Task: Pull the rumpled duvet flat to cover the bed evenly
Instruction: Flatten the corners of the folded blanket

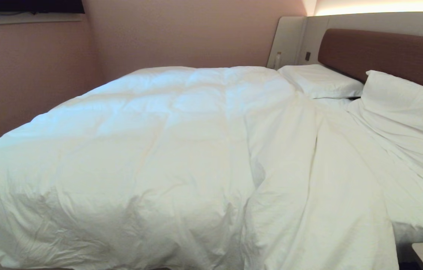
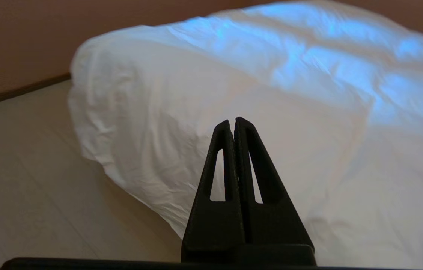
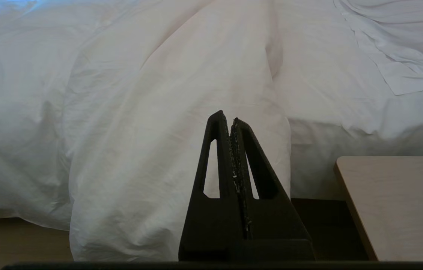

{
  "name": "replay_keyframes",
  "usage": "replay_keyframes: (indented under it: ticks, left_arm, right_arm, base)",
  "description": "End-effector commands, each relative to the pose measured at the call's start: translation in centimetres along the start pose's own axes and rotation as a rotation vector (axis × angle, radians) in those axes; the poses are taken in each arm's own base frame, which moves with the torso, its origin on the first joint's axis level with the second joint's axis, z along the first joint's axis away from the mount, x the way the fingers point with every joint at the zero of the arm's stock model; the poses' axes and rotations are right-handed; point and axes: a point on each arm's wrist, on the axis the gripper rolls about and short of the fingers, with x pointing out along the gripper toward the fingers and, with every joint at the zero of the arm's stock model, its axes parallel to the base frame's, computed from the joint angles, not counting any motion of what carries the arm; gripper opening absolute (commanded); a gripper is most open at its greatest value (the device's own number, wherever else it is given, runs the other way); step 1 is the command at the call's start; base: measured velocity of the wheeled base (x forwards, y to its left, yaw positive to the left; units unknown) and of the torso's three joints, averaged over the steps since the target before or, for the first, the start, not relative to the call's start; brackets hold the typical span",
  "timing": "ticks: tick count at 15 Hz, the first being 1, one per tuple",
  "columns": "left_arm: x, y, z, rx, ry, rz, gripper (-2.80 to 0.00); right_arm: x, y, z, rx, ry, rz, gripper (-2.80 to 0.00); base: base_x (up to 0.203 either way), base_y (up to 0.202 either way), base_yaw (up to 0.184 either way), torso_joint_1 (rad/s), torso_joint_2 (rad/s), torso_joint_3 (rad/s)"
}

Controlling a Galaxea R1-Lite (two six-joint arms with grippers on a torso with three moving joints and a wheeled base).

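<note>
My left gripper [image 2: 232, 122], fingers pressed shut and empty, points at the duvet [image 2: 256, 112] corner overhanging the bed's foot; my right gripper [image 3: 229, 119], likewise shut, faces a hanging fold

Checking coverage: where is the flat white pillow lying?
In the head view, the flat white pillow lies at the bed's head, against the left end of the brown padded headboard, beyond the puffy white duvet.

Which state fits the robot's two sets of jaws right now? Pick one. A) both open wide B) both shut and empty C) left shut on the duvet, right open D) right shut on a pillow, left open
B: in each wrist view the jaws are pressed together with nothing between them, the left gripper and right gripper both short of the duvet.
</note>
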Motion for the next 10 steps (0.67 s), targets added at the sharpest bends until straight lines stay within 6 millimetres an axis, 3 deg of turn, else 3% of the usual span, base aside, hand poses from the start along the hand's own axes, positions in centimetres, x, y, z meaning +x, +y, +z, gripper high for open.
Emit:
replay_keyframes:
  ticks: [1, 5, 8, 10]
  left_arm:
    - [-1.0, 1.2, 0.4, -0.045, -0.055, 0.053, -2.8]
    - [-3.0, 3.5, -0.5, -0.082, -0.14, 0.176, -2.8]
    - [-5.3, 5.6, -2.6, -0.099, -0.188, 0.094, -2.8]
    - [-5.5, 5.9, -3.9, -0.082, -0.188, 0.018, -2.8]
  right_arm:
    - [0.0, 0.0, 0.0, 0.0, -0.001, -0.001, -2.8]
    - [0.0, 0.0, 0.0, 0.0, -0.001, -0.001, -2.8]
    - [0.0, 0.0, 0.0, 0.0, -0.001, -0.001, -2.8]
    - [0.0, 0.0, 0.0, 0.002, -0.001, 0.001, -2.8]
  base:
    - [0.0, 0.0, 0.0, 0.0, 0.0, 0.0]
    - [0.0, 0.0, 0.0, 0.0, 0.0, 0.0]
    - [0.0, 0.0, 0.0, 0.0, 0.0, 0.0]
    - [0.0, 0.0, 0.0, 0.0, 0.0, 0.0]
